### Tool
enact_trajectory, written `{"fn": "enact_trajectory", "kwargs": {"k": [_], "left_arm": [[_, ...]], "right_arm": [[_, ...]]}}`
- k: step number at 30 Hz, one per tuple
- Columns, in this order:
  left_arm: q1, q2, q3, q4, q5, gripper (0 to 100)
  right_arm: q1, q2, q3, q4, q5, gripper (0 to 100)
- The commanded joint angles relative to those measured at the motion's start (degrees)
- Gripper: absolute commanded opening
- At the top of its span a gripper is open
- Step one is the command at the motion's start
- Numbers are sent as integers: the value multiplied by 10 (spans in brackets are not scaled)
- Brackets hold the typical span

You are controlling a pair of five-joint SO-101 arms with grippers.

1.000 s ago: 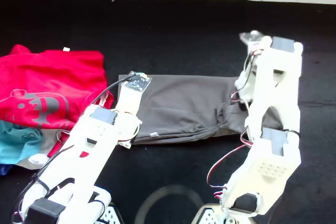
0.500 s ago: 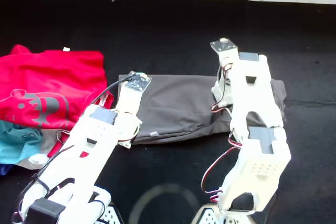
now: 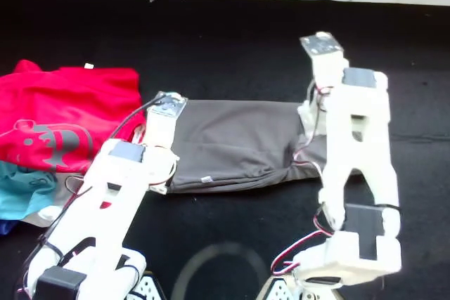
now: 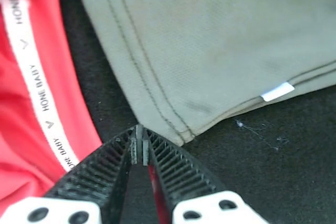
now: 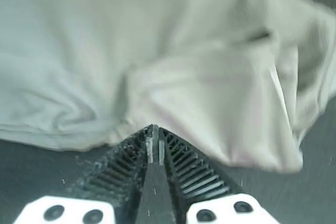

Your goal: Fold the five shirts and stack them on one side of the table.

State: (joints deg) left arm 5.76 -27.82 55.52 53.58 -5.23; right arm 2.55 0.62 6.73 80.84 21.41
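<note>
Where the grey shirt (image 3: 232,145) lies: at the centre of the black surface (image 3: 232,40), folded into a long band that runs from 9 o'clock to 3 o'clock. Most of it lies flat, and its 3 o'clock end is bunched into loose folds.
white tag (image 4: 277,91): a small label that pokes out from the grey shirt's 6 o'clock edge, towards the 9 o'clock end, beside a hem sewn with two lines of stitching.
left arm (image 3: 119,180): white, coming in from 7 o'clock, with its wrist over the grey shirt's 9 o'clock end.
left pincer (image 4: 139,140): clenched, its ridged black jaws pressed tip to tip with nothing seen between the tips. It points at the bare strip of surface between the red shirt and the grey shirt's corner, just beside that corner.
right arm (image 3: 355,124): white, coming in from 5 o'clock and standing over the bunched 3 o'clock end.
right pincer (image 5: 153,135): clenched, with its tips at the edge of a rumpled fold of the grey shirt. Whether any cloth is pinched cannot be told.
red shirt (image 3: 70,107): crumpled at 9 o'clock, well apart from the right arm. It carries a printed figure, and a white ribbon (image 4: 31,72) runs along its inner edge.
teal shirt (image 3: 24,184): at 8 o'clock, partly under the red shirt.
</note>
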Motion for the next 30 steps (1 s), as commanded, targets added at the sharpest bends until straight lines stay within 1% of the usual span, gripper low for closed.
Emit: {"fn": "enact_trajectory", "kwargs": {"k": [1,5,9,11,14,18,23,26,28,30], "left_arm": [[-5,-18,-2,-8,-4,8],[-3,-18,-2,-8,-4,8],[-2,-18,-4,-9,-4,8],[-2,-18,-4,-9,-4,8],[-6,-19,-5,-5,-4,8],[-16,-19,-16,-5,-4,8],[-49,-14,-67,-5,-4,17],[-82,-13,-93,-5,-4,95],[-98,-13,-100,-8,-4,160],[-106,-12,-99,-9,-4,198]], "right_arm": [[75,-31,43,-29,26,6],[162,-30,111,-136,63,6],[176,-30,211,-229,113,6],[181,-30,247,-267,122,6],[211,-31,276,-312,124,6],[252,-36,270,-298,125,6],[240,-44,226,-233,121,6],[229,-86,198,-191,116,6],[221,-133,182,-169,88,6],[213,-189,167,-150,69,6]]}}
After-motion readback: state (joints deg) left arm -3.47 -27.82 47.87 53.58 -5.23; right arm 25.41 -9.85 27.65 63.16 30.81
